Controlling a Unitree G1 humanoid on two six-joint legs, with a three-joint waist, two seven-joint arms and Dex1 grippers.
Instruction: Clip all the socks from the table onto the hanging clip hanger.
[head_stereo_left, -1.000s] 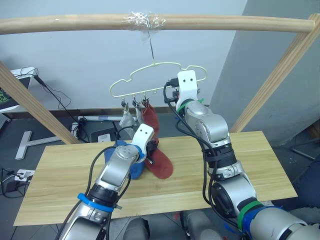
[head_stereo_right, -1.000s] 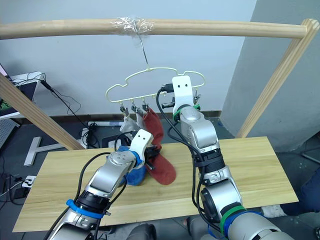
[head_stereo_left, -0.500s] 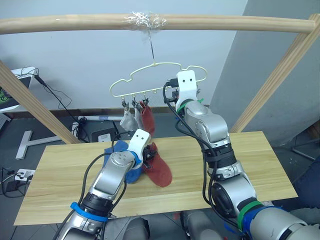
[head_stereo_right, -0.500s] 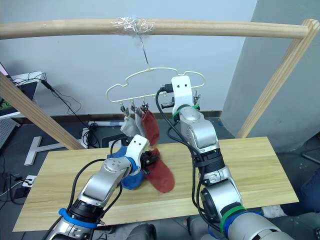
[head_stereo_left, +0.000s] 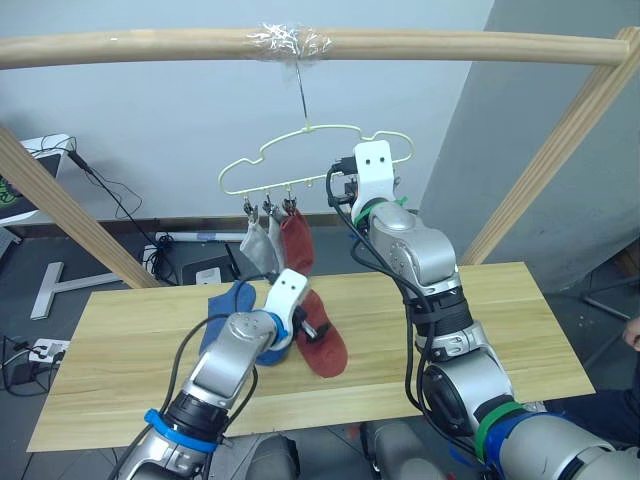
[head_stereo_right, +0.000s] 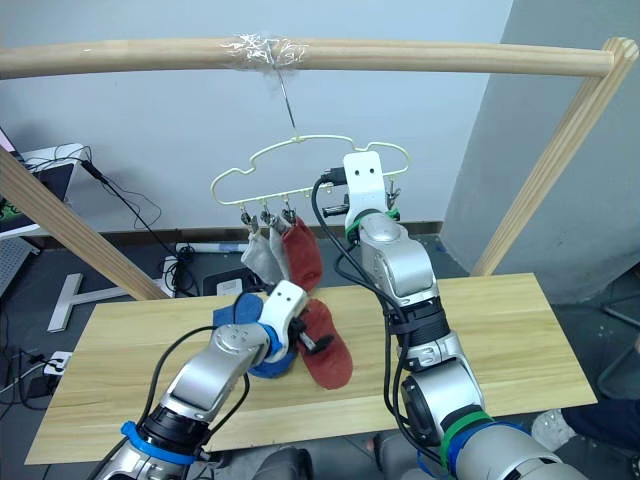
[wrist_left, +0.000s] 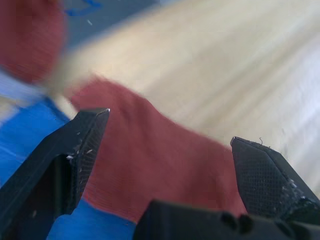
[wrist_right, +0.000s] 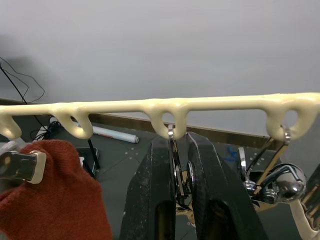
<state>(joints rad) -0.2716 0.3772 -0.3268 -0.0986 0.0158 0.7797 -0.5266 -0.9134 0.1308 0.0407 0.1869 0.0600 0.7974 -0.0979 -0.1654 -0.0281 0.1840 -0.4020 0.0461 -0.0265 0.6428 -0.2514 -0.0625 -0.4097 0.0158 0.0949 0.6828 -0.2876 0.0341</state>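
The cream clip hanger (head_stereo_left: 310, 150) hangs by its hook from the top pole. Two light grey socks (head_stereo_left: 255, 238) and one rust-red sock (head_stereo_left: 296, 240) are clipped to its left clips. On the table (head_stereo_left: 480, 320) lie a rust-red sock (head_stereo_left: 328, 348) and blue socks (head_stereo_left: 232, 308). My left gripper (wrist_left: 170, 125) is open just above the table's red sock (wrist_left: 160, 165), fingers either side of it, with blue sock (wrist_left: 25, 125) beside it. My right gripper (wrist_right: 175, 142) is up at the hanger, shut on a metal clip (wrist_right: 171, 132) right of the hung red sock (wrist_right: 55, 200).
A round wooden pole frame (head_stereo_left: 150, 45) spans the scene, with slanted legs at the left (head_stereo_left: 60, 205) and right (head_stereo_left: 560, 150). More metal clips (wrist_right: 280, 172) hang to the right of the pinched one. Cables and a power strip (head_stereo_left: 195, 238) lie on the floor behind the table.
My left gripper's fingers have spread from nearly shut to wide open, and it has moved a little right, over the red sock on the table. The right arm has stayed still.
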